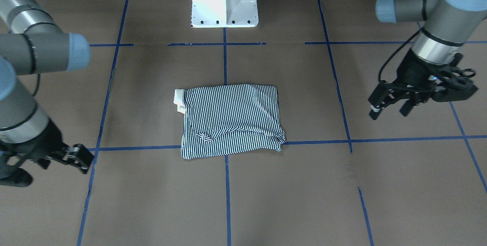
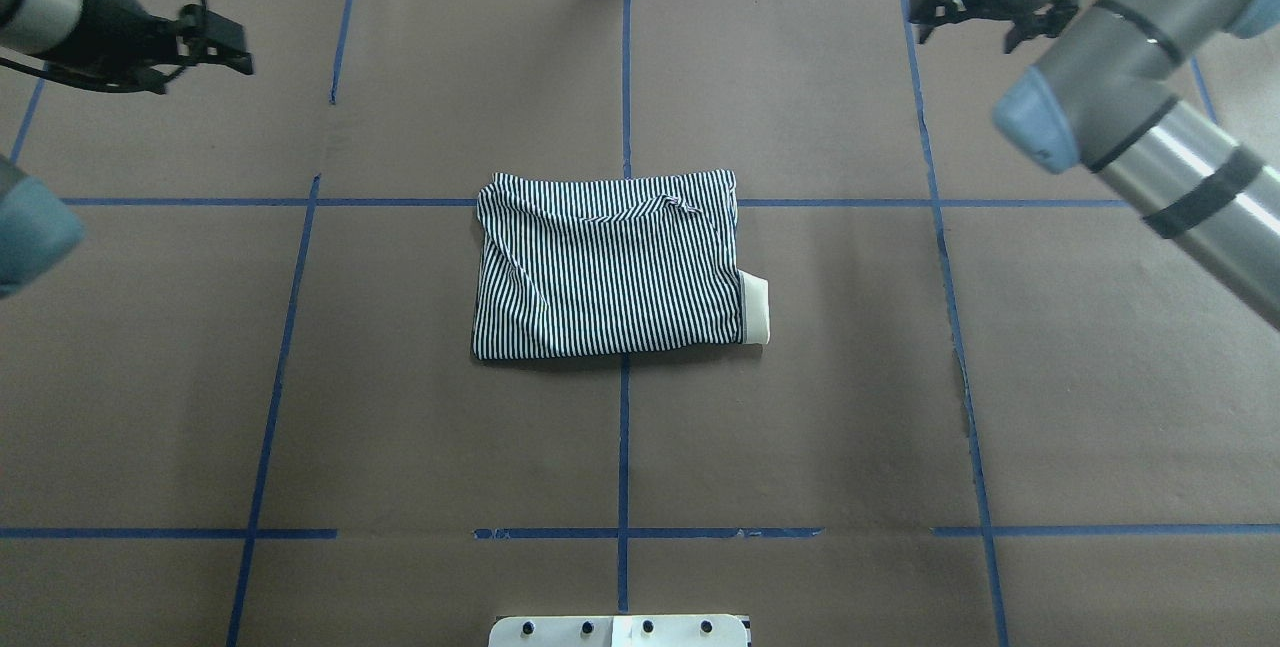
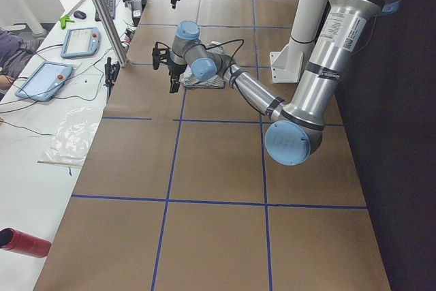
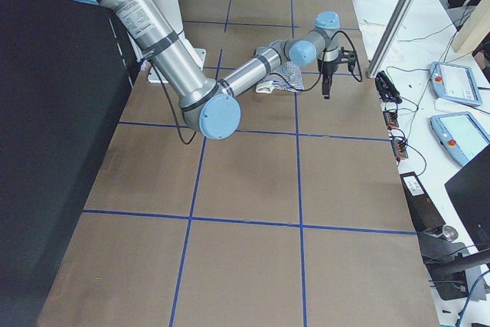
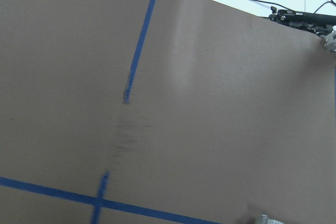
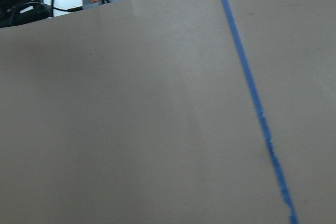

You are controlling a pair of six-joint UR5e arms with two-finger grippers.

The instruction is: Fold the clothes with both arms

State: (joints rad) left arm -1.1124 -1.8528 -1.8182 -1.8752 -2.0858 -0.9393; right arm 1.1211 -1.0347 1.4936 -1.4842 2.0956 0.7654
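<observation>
The striped polo shirt (image 1: 232,120) lies folded into a rough rectangle at the middle of the brown table, and it also shows in the overhead view (image 2: 610,267). Its cream collar (image 2: 757,307) sticks out at the side toward my right arm. My left gripper (image 2: 240,49) is open and empty, raised over the far left of the table, well away from the shirt; it also shows in the front-facing view (image 1: 389,111). My right gripper (image 2: 968,27) is open and empty over the far right. Both wrist views show mostly brown paper and blue tape, with cables and equipment past the table edge.
The white pedestal base (image 1: 224,0) stands at the robot's edge of the table. Blue tape lines (image 2: 624,447) divide the brown paper into squares. A side table with tablets (image 3: 44,80) and cables runs along the far edge. A red cylinder (image 3: 24,243) lies there.
</observation>
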